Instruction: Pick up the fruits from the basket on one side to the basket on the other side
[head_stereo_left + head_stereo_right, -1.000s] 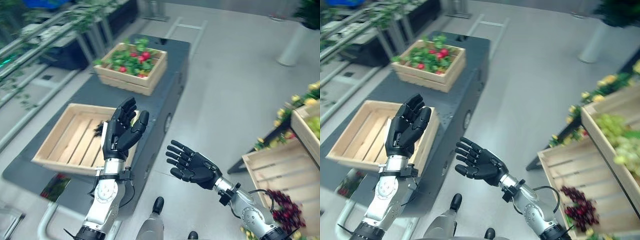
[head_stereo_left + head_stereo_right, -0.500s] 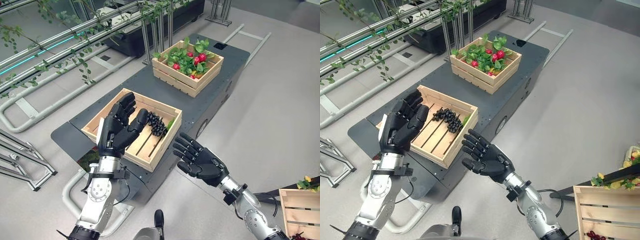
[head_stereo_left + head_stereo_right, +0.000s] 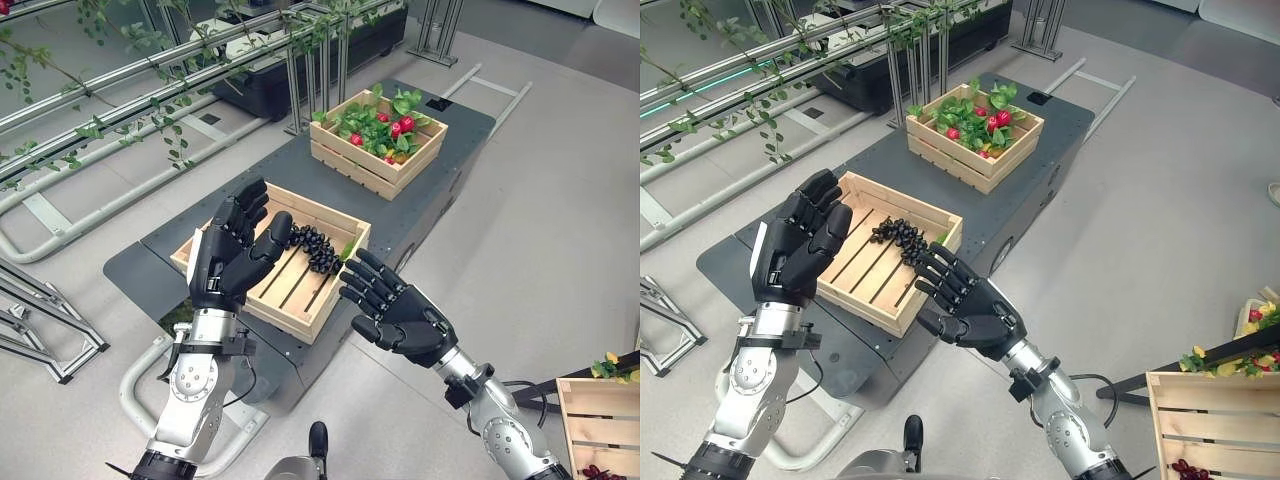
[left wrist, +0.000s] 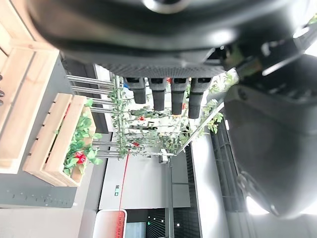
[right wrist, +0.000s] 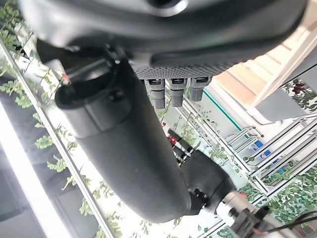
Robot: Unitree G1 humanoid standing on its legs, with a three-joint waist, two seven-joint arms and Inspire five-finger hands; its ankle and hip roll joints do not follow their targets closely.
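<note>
While both hands hang in the air holding nothing, the dark grape bunch (image 3: 314, 248) lies inside the near wooden crate (image 3: 205, 246), in its far half, well clear of any finger. Left hand (image 3: 228, 260) is raised upright over the crate's near left part, palm turned toward the right hand, fingers straight and together, thumb spread toward the grapes without touching them. Right hand (image 3: 398, 315) sits just off the crate's near right corner, palm facing left and up, fingers fanned out and relaxed, pointing toward the crate; its fingertips are high above the grapes, apart from them. Forearms come up from below, left one near vertical, right one angled in from lower right. Far crate (image 3: 378, 142) on the same dark platform (image 3: 435, 140) holds red fruit among green leaves. Another wooden crate (image 3: 1208, 425) shows at lower right, dark red fruit in its corner.
</note>
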